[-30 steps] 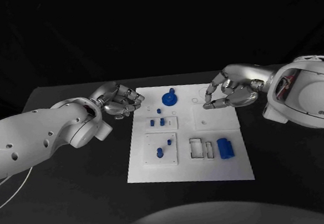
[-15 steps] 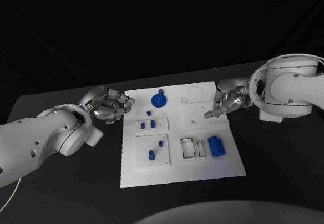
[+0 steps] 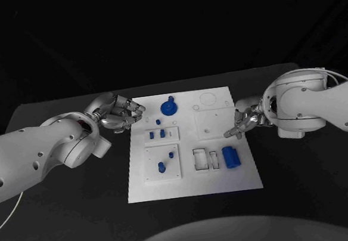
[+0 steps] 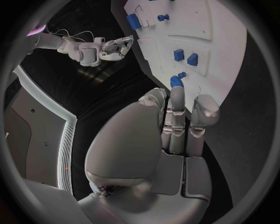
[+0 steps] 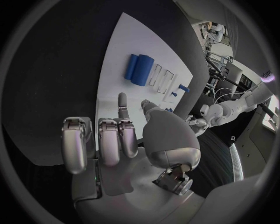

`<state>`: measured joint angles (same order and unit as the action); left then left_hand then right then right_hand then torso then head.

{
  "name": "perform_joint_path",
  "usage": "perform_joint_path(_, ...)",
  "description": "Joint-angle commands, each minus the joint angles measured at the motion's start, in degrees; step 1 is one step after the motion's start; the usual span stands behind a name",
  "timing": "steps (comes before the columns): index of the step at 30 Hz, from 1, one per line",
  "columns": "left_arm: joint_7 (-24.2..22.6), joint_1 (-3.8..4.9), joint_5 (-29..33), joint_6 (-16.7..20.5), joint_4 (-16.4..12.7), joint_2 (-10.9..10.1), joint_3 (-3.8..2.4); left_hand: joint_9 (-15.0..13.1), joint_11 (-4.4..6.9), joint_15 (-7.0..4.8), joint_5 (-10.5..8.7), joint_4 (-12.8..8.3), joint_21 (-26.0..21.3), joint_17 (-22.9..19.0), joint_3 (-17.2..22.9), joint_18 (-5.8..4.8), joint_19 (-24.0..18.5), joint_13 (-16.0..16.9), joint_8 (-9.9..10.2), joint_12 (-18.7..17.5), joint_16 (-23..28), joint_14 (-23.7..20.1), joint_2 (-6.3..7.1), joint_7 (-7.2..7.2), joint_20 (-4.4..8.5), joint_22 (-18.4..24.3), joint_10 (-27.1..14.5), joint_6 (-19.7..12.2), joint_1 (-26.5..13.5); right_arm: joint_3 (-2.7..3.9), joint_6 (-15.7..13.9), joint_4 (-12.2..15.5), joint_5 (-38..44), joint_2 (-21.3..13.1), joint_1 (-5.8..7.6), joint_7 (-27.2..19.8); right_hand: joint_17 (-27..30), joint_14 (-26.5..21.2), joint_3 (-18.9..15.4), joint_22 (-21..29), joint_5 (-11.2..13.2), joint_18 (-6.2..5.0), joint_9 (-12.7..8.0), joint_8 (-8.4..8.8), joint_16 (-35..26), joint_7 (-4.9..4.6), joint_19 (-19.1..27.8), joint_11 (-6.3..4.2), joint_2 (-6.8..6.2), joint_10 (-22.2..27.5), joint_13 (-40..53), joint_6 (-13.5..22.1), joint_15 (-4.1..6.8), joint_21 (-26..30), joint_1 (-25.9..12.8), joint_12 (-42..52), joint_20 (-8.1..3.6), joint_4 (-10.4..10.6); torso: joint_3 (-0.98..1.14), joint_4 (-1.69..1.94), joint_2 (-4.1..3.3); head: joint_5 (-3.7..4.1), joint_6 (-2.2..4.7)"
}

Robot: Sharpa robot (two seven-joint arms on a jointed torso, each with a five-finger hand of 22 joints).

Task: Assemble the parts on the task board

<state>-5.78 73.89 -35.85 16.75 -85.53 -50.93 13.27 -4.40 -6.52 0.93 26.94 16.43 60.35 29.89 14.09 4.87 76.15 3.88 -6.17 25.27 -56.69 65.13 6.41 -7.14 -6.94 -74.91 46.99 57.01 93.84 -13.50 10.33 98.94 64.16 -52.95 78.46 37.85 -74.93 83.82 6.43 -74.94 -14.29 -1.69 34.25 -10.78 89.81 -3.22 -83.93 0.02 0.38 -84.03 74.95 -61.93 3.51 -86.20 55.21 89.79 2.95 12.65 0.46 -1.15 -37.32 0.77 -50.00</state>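
Note:
The white task board (image 3: 193,184) lies mid-table. On it sit a round blue knob part (image 3: 168,107), two small blue blocks (image 3: 158,134), three small blue pieces (image 3: 165,162) and a big blue cylinder (image 3: 231,157). My left hand (image 3: 117,112) hovers by the board's far left corner, fingers curled in, holding nothing; the left wrist view shows it (image 4: 175,126) near the small blue blocks (image 4: 185,57). My right hand (image 3: 245,122) is at the board's right edge, most fingers curled, one finger and thumb out, nothing between them. In the right wrist view it (image 5: 116,140) faces the cylinder (image 5: 139,69).
Empty rectangular slots (image 3: 206,158) lie left of the cylinder, and a round recess (image 3: 208,98) marks the far right of the board. Black table (image 3: 73,212) surrounds the board on all sides.
The camera has shifted. My right hand has drawn back from over the board's far right area to its right edge, closer to me. The left hand has kept its place.

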Motion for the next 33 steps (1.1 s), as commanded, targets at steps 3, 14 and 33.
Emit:
perform_joint_path(3,-0.29,0.02,0.28,-0.29,-0.08,0.27,-0.03,0.08,0.14,0.2,0.4,0.17,-0.36,-0.11,0.24,1.16,-0.35,0.06,0.04,0.44,-0.16,-0.42,0.63,-0.06,-0.15,-7.09,-0.08,-0.34,-0.03,-0.03,3.46,-0.4,-1.2,1.21,-1.4,1.21,-15.07,6.18,-0.84,-13.68,4.38,0.64,-1.04,0.59,0.19,0.35,-3.9,-0.87,0.18,-5.97,15.05,-2.54,0.58,-0.02,-1.93,0.21,-0.56,0.22,0.17,-0.17,-0.14,-0.12,0.0)
perform_joint_path(14,0.2,0.01,0.28,-0.78,0.04,0.51,-0.03,0.09,0.14,0.22,0.4,0.18,-0.36,-0.12,0.24,1.16,-0.36,0.07,0.05,0.45,-0.16,-0.43,0.63,-0.07,-0.15,-7.08,-0.07,-0.35,-0.05,-0.03,4.71,-1.33,-1.65,2.99,-2.57,1.37,-15.07,6.18,-2.86,-13.45,10.45,0.46,-2.0,1.75,0.19,0.63,-3.53,-1.18,0.77,-5.97,15.05,-4.33,0.98,0.63,-5.64,0.21,-0.96,1.45,0.29,-0.3,-0.2,-0.72,0.0)
perform_joint_path(33,1.5,-0.01,0.09,-1.97,0.02,0.46,-0.03,0.01,0.15,0.4,0.46,0.22,-0.46,-0.23,0.24,1.14,-0.47,0.07,-0.13,0.7,-0.28,-0.55,0.5,-0.4,-0.29,-7.06,-0.06,-0.01,-0.53,-0.02,5.81,-1.66,-1.56,4.41,-3.29,1.79,-15.07,6.18,-3.42,-12.8,10.39,-0.01,-1.78,1.8,0.19,1.08,-2.59,-1.62,0.36,-5.97,15.05,-5.57,1.24,2.4,-5.09,0.21,-1.17,0.2,0.52,-0.64,-0.38,-1.53,0.0)
